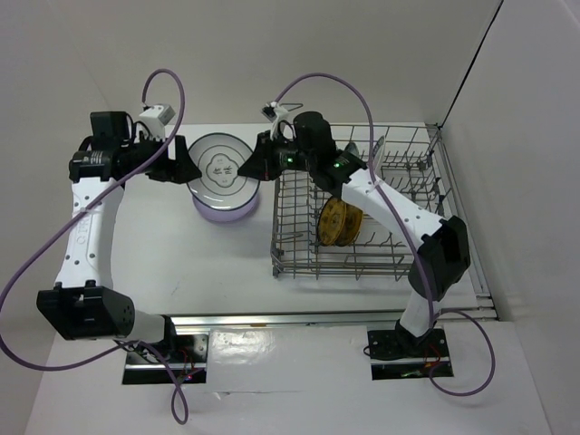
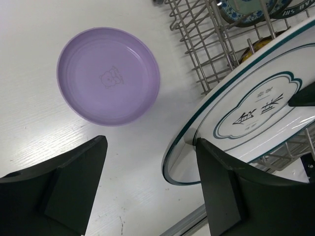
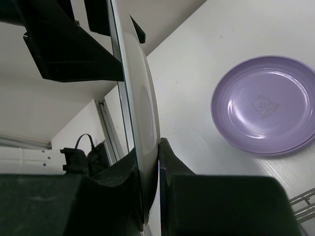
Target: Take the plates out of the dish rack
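Tines of the dish rack (image 1: 299,227) hold two yellow plates (image 1: 340,222) upright near its middle, and teal plates (image 2: 243,12) show behind its wires. Just left of the rack, a white plate (image 1: 220,168) with a dark rim hangs above a lavender plate (image 1: 227,210) that lies flat on the table (image 1: 163,263). The right gripper (image 1: 246,169) pinches the white plate's rack-side rim, its fingers pressed onto it. On the side away from the rack, the left gripper (image 1: 186,169) stands spread wide, one finger either side of that rim, not closed on it.
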